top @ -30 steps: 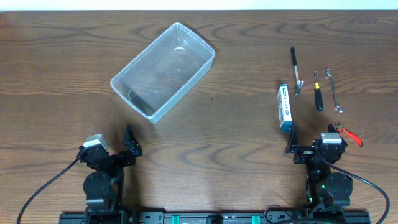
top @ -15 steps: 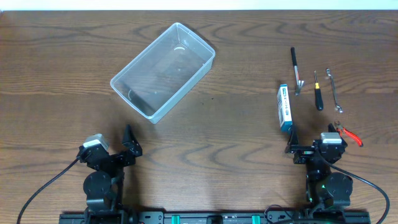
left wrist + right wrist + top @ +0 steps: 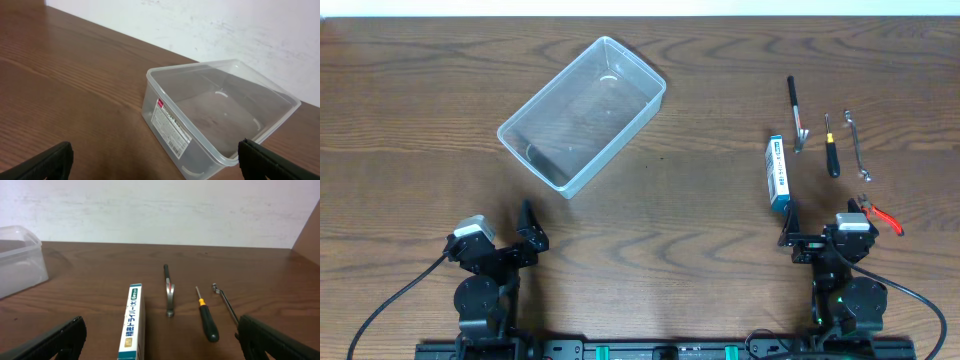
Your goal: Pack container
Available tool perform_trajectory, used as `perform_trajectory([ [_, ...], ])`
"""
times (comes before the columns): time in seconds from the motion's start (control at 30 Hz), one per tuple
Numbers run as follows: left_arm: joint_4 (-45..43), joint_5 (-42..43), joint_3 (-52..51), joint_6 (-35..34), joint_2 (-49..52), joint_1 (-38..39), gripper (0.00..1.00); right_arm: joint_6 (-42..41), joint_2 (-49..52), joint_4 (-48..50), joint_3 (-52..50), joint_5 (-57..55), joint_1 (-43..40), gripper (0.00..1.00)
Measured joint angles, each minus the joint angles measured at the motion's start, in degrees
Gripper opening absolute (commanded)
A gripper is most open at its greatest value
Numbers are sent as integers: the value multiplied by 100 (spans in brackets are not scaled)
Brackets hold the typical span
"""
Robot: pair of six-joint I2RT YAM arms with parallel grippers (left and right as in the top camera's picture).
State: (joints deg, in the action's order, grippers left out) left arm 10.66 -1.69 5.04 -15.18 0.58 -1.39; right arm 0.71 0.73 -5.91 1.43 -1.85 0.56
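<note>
Lying slantwise on the left half of the wooden table (image 3: 420, 180), well apart from both arms: the container (image 3: 582, 112). Clear see-through plastic, rectangular, with rounded corners and a rim, empty, the wood grain showing through its bottom. On the wall toward the left wrist camera, a white label (image 3: 170, 126) with a small red mark. Left gripper (image 3: 156, 161) spread wide and empty. Right gripper (image 3: 161, 339) spread wide as well, near a blue-and-white box (image 3: 133, 321), with small hand tools (image 3: 169, 289) beside it.
</note>
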Motion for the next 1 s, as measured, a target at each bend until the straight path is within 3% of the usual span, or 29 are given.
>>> perform_trajectory([
  [0.5,0,-2,0,0,0,0,98,-238,0,28,-2,149,0,99],
  [0.73,-291,-4,-83,-11,0,0,98,-599,66,1012,59,87,0,99],
  [0.87,-627,-4,-83,-153,2,0,98,-634,741,1067,688,-103,0,99],
  [1.0,-632,-94,177,-203,127,0,98,-542,2173,1038,2103,-118,0,99],
])
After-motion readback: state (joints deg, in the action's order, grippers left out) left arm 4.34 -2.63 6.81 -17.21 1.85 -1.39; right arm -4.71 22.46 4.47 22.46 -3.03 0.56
